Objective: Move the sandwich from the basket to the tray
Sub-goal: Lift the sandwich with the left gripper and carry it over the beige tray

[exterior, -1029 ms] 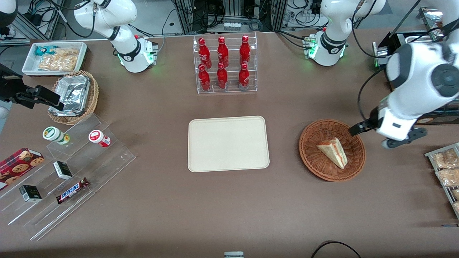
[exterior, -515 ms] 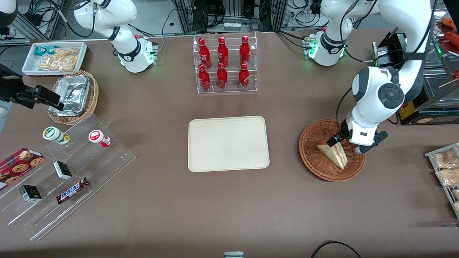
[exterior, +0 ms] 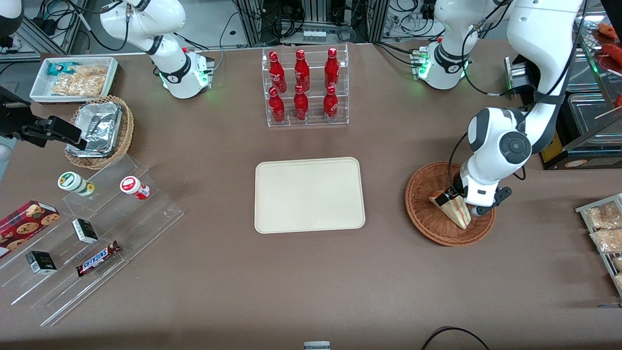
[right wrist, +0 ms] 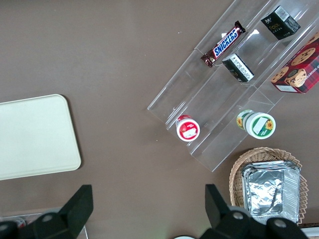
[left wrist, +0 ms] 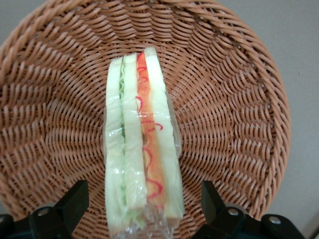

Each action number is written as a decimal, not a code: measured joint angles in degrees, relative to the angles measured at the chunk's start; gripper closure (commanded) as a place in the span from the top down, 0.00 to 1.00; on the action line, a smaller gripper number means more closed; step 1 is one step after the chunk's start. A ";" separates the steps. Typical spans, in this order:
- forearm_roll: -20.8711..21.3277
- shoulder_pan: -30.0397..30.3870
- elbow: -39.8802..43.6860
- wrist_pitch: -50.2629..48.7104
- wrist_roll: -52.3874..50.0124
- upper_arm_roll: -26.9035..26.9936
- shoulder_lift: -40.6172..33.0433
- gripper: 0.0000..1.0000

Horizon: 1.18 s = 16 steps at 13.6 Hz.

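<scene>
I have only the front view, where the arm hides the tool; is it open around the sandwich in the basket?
Observer: Yes. The left wrist view shows the tool open, with one of its fingers on each side of the sandwich and neither touching it.
Operator: Is the sandwich bare or wrapped?
Observer: Wrapped in clear film, which bunches at the end between the fingers.
Operator: Which face points at the wrist camera?
Observer: The cut edge, showing green and red layers, with the basket weave all round it.

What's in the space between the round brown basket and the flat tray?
Nothing, only bare brown table lies between the basket and the tray, as the front view shows. The gripper is open around the sandwich.
</scene>
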 measured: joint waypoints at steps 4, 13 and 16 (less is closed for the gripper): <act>-0.04 0.13 1.63 0.33 -0.24 0.15 1.23 0.36; -0.07 0.52 15.94 -21.23 -0.48 -0.01 -0.99 0.32; -0.16 -1.98 27.72 -34.37 -4.37 -0.74 -2.45 0.32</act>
